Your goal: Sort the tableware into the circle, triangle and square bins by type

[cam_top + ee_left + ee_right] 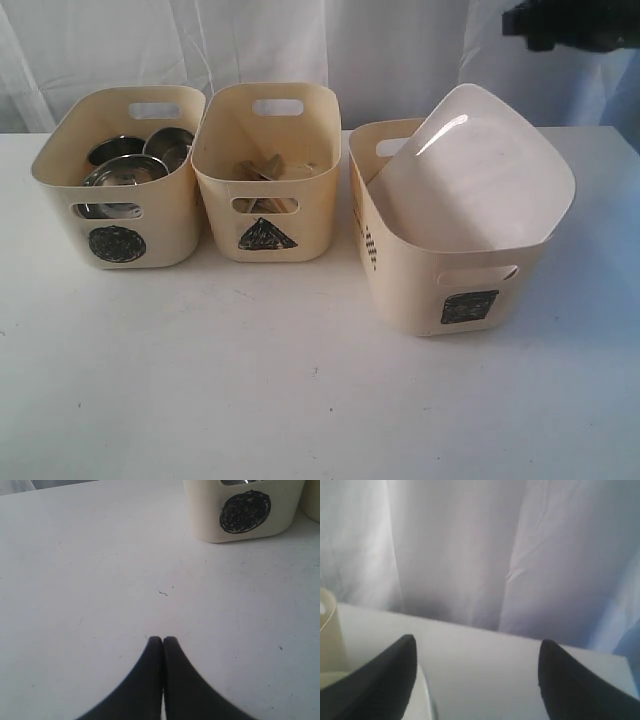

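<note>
Exterior view: plate [470, 170] tilted inside square bin [420, 290]

We see the circle bin [170, 225], triangle bin [215, 215] and square bin [400, 290] cream with black scribbled marks, a white plate [470, 190], silvery bowls [125, 172], a white table [250, 400].

Matte black, curved, tapering fingers [145, 680]

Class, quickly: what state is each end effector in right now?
Left end effector: closed, holding nothing.
Right end effector: open, holding nothing.
</note>
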You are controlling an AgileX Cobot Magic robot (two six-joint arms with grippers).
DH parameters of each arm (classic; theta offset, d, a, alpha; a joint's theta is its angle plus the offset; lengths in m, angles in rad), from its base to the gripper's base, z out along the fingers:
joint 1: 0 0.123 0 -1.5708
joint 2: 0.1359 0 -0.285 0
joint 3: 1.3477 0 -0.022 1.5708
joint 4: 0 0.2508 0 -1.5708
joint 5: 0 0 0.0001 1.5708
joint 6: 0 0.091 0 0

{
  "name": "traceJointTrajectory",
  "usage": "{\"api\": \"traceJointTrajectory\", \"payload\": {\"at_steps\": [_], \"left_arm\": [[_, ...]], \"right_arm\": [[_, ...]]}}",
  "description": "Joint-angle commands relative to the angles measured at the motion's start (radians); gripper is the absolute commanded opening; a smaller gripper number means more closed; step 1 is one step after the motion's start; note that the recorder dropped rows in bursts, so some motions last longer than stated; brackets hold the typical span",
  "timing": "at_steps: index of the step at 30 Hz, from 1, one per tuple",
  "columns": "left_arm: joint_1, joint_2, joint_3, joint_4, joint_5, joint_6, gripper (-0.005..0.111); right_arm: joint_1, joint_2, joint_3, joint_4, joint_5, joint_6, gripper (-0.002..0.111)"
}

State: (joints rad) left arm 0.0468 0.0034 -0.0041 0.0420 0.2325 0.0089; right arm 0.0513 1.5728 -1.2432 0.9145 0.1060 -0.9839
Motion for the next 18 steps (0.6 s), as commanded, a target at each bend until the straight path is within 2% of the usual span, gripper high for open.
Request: {"api": "traceJointTrajectory", "payload": {"at_steps": [1, 4, 8, 13, 18], "left_arm": [[-0.004, -0.003, 0.004, -0.006, -0.001, 0.000, 0.000], [-0.004, -0.003, 0.004, -0.006, -0.001, 0.000, 0.000], [-0.004, -0.003, 0.004, -0.006, -0.001, 0.000, 0.000], [-0.004, -0.003, 0.004, -0.006, -0.001, 0.000, 0.000], [-0.004, -0.003, 0.004, -0.006, -0.001, 0.000, 0.000]], "right_arm": [[-0.002, -0.098, -0.005, 0.012, -0.106, 0.006, 0.065], [-0.002, -0.171, -0.005, 0.035, -0.112, 0.067, 0.065], [-0.002, -0.271, -0.005, 0.051, -0.020, 0.156, 0.062], [-0.002, -0.413, -0.001, 0.051, 0.072, 0.156, 0.055], [-0.002, -0.578, -0.001, 0.053, 0.080, 0.164, 0.051]]}}
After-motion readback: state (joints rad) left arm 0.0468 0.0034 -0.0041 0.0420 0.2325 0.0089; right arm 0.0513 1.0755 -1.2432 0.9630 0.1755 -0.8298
